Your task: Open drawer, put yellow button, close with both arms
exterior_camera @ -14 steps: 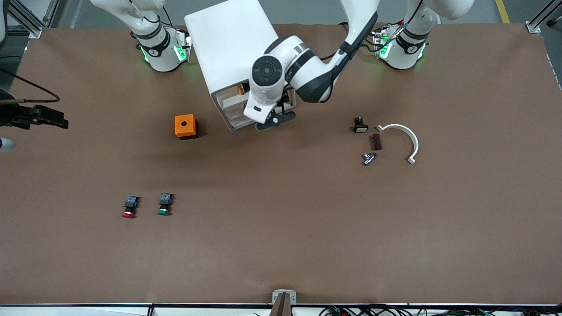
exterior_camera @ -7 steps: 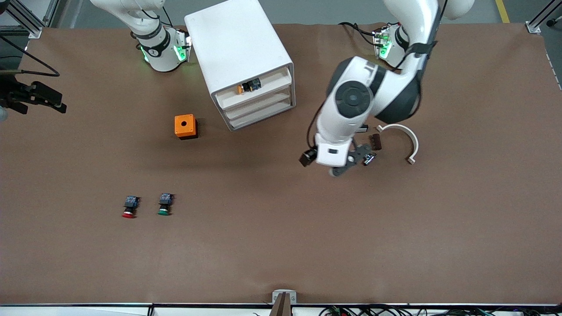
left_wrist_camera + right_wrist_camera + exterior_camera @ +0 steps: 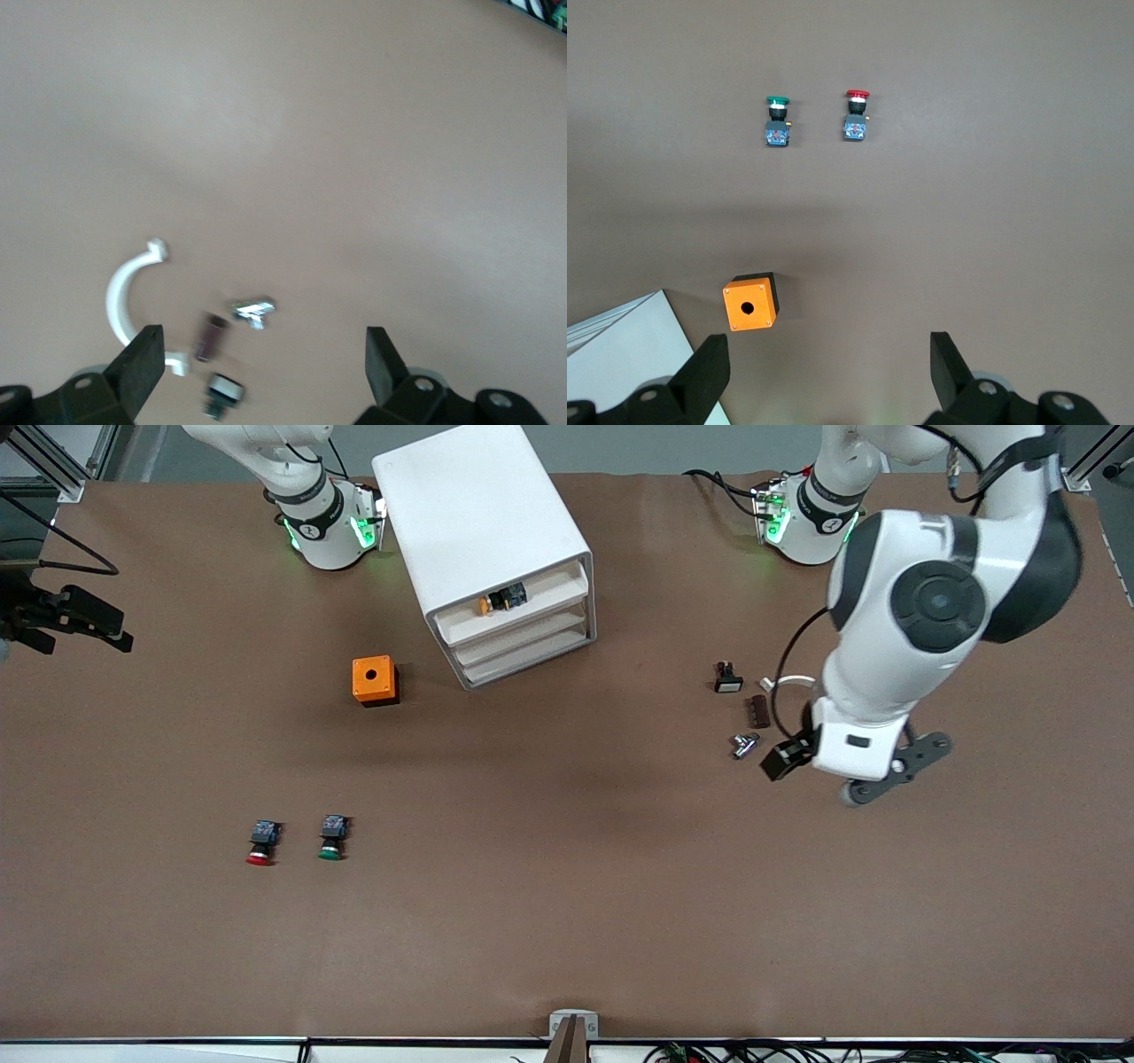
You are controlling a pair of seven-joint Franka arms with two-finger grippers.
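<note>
The yellow button [image 3: 501,599] lies on its side in the drawer [image 3: 518,607], the top one of three in the white cabinet [image 3: 483,522], with its yellow-orange cap toward the right arm's end and its dark blocky body toward the left arm's end; it looks to rest loose on the tray floor, close to the drawer's front lip. The drawer stands pulled out a little from the cabinet face, so the opening and the placing appear done and the step in hand is the closing, which the task wants from both arms. Neither gripper is at the drawer for that. The left gripper [image 3: 895,766] hangs in the air over the table toward the left arm's end, above the small parts there, and its jaws are spread wide with nothing between them, as the left wrist view shows. The right gripper [image 3: 828,376] is high above the table at the right arm's end, looking down on the orange box [image 3: 375,680] and on the red button [image 3: 260,844] and green button [image 3: 332,839]; its jaws too are spread wide and empty. The next move, I judge, calls for both grippers to come down in front of the drawer and press evenly on its front edge, one toward each end, so the tray slides in straight without jamming or jolting the button.
</note>
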